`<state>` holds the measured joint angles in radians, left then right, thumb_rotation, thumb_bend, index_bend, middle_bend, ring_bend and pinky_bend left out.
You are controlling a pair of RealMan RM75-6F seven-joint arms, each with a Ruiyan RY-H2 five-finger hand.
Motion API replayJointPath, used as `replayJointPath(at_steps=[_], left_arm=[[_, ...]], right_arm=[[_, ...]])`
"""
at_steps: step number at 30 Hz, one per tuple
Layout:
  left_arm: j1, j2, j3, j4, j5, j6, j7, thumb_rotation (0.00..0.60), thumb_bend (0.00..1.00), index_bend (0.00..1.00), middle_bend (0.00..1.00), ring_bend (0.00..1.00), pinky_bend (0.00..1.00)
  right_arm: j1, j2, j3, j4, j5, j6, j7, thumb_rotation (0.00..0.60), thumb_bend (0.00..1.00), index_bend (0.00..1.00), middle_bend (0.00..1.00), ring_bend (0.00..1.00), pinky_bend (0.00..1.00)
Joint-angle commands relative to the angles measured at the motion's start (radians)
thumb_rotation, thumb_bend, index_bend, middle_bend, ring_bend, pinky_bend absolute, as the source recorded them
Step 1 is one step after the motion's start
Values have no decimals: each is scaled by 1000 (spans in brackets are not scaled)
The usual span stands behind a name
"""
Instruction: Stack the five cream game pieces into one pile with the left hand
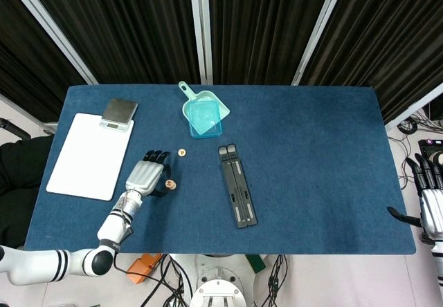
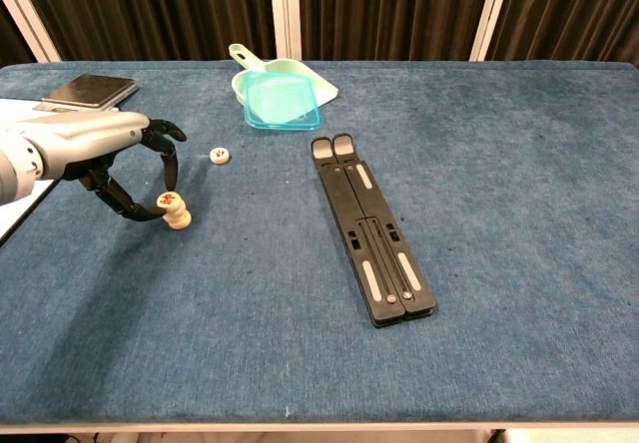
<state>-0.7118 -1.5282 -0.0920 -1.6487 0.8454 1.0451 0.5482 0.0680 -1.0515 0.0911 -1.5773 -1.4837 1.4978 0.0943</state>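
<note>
While one piece (image 2: 220, 156) lies apart, the left hand (image 2: 110, 154) pinches the top of the pile (image 2: 176, 211); right hand (image 1: 429, 200) idle, fingers spread.

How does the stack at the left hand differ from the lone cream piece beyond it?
The stack stands several pieces tall; the lone piece lies flat, one high. The stack sits between the left hand's fingertips; the lone piece lies apart, untouched. The stack's top shows a red mark; the lone piece's marking is too small to read. Both are cream discs.
</note>
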Motion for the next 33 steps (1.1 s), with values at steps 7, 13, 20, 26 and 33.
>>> replayJointPath(at_steps=[7, 13, 20, 26, 33], left_arm=[[8, 21, -4, -35, 19, 29, 0, 600, 276, 424, 44, 0, 0], [-32, 19, -83, -35, 15, 11, -33, 600, 274, 424, 44, 0, 0], [-157, -88, -184, 180, -128, -77, -4, 600, 235, 424, 44, 0, 0], [-218, -179, -200, 365, -234, -135, 24, 600, 207, 424, 44, 0, 0], [-243, -233, -184, 481, -286, -178, 44, 600, 208, 424, 44, 0, 0]], right_arm=[[-4, 2, -1, 0, 0, 5, 3, 600, 48, 0, 0, 0, 0], [-7, 5, 0, -4, -4, 13, 4, 600, 48, 0, 0, 0, 0], [-9, 7, -6, -13, -20, 20, -4, 600, 48, 0, 0, 0, 0], [-19, 12, -9, -12, -14, 28, 1, 600, 48, 0, 0, 0, 0], [-24, 13, -9, -13, -7, 27, -1, 600, 48, 0, 0, 0, 0]])
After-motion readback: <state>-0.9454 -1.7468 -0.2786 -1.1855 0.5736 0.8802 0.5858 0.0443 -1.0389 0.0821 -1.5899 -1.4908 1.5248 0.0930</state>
